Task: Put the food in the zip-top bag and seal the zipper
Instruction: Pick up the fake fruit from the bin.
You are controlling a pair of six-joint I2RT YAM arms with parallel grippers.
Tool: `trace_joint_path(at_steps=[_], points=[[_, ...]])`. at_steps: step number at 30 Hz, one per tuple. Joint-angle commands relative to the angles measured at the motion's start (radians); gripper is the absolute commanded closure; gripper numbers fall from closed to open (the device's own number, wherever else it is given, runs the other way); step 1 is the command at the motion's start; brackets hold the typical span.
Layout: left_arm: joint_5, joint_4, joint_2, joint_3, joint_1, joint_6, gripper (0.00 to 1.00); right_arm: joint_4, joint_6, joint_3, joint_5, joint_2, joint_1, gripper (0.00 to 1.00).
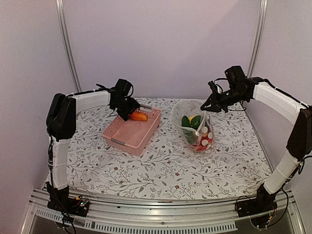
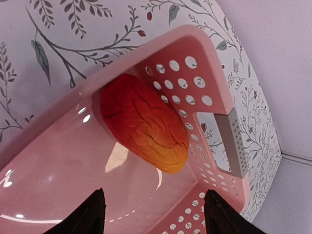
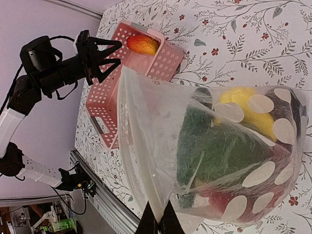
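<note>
An orange-red food piece [image 1: 139,116] [image 2: 146,124] [image 3: 142,44] lies in the far corner of the pink basket [image 1: 127,136]. My left gripper [image 1: 126,113] [image 2: 153,214] is open and hovers just above that piece, empty. The clear zip-top bag [image 1: 195,124] [image 3: 214,146] stands open on the table with green, yellow and red food inside. My right gripper [image 1: 210,105] [image 3: 158,222] is shut on the bag's mouth edge and holds it up. The zipper strip [image 3: 127,146] runs along the bag's mouth.
The pink basket [image 2: 214,83] [image 3: 105,109] sits left of the bag on the floral tablecloth [image 1: 161,170]. Walls and metal posts [image 1: 68,44] close the back. An aluminium rail [image 1: 161,214] runs along the near edge.
</note>
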Motion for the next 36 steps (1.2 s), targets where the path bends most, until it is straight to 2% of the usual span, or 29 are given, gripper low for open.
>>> trace_joint_path(at_steps=[1, 9, 14, 19, 24, 28, 30, 33, 36], points=[[-0.052, 0.057, 0.067, 0.02, 0.013, -0.087, 0.32, 0.026, -0.001, 0.005, -0.013, -0.018, -0.004, 1.0], [-0.056, 0.096, 0.213, 0.141, 0.038, -0.104, 0.35, 0.033, 0.0, -0.043, -0.024, -0.028, -0.004, 1.0], [-0.05, 0.096, 0.262, 0.189, 0.046, -0.104, 0.45, 0.033, 0.002, -0.044, -0.026, -0.029, -0.004, 1.0], [-0.031, 0.124, 0.225, 0.144, 0.044, -0.086, 0.65, 0.033, 0.003, -0.039, -0.026, -0.032, -0.004, 1.0], [-0.015, 0.142, 0.06, 0.055, 0.019, -0.019, 0.71, 0.035, 0.002, -0.033, -0.024, -0.039, -0.004, 1.0], [0.075, 0.167, -0.096, -0.049, -0.009, 0.054, 0.72, 0.038, 0.004, -0.03, -0.032, -0.045, -0.004, 1.0], [0.144, 0.238, -0.174, -0.129, -0.027, 0.123, 0.73, 0.036, 0.003, -0.031, -0.035, -0.046, -0.003, 1.0], [0.331, 0.337, -0.238, -0.175, -0.045, 0.223, 0.75, 0.033, -0.001, -0.04, -0.036, -0.049, -0.004, 1.0], [0.524, 0.371, -0.253, -0.134, -0.078, 0.333, 0.76, 0.032, 0.001, -0.051, -0.044, -0.054, -0.004, 1.0]])
